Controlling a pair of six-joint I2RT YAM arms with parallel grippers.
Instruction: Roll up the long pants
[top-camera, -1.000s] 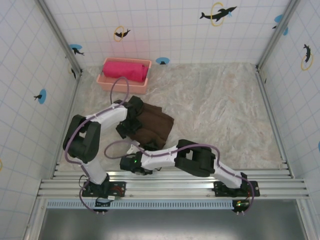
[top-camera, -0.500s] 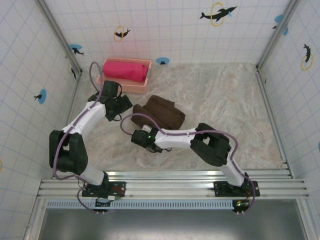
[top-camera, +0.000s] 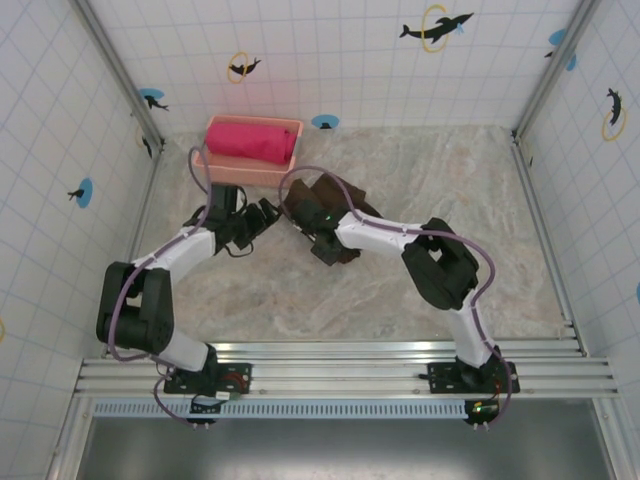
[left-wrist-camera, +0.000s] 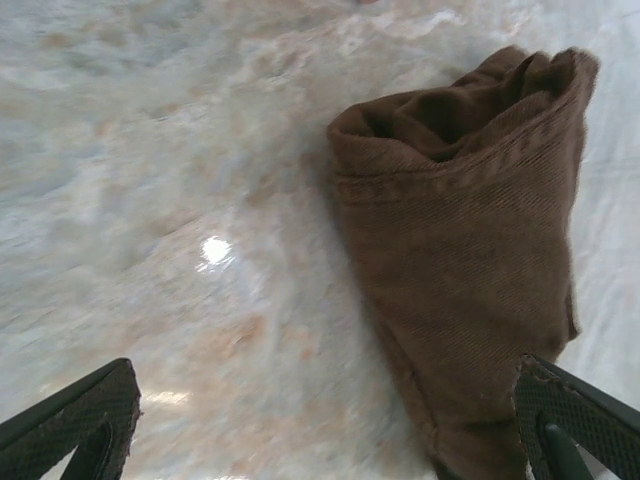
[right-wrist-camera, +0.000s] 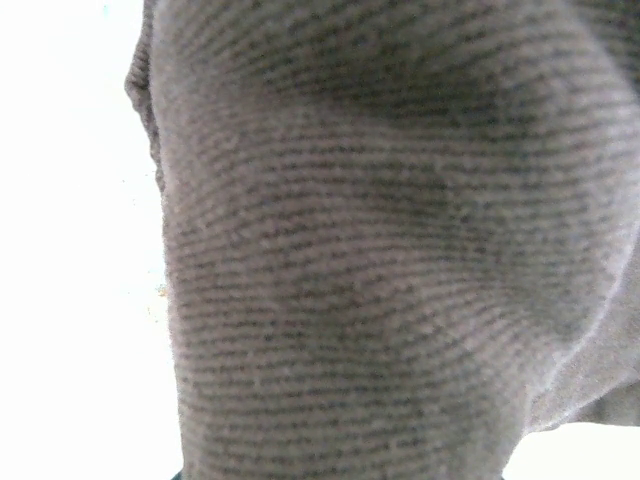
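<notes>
Fabric first: the long pants (top-camera: 340, 200) sit as a loosely folded dark brown bundle on the marbled table (top-camera: 450, 200), left of centre toward the far side, near the pink basket (top-camera: 215, 165) that holds a bright pink rolled cloth (top-camera: 250, 140). The left gripper (top-camera: 265, 213) hangs just beside the bundle on its left, apart from it, jaws spread wide. From the left wrist, the long pants (left-wrist-camera: 470, 250) lie on the stone with a loosely folded end facing up and away, and the two dark fingertips (left-wrist-camera: 80, 420) stand far apart at the bottom corners. The right gripper (top-camera: 305, 215) is down on the bundle's near part, and its wrist camera sits tight against ribbed brown cloth (right-wrist-camera: 380, 260). I can't tell whether those jaws pinch the fabric or merely press on it.
</notes>
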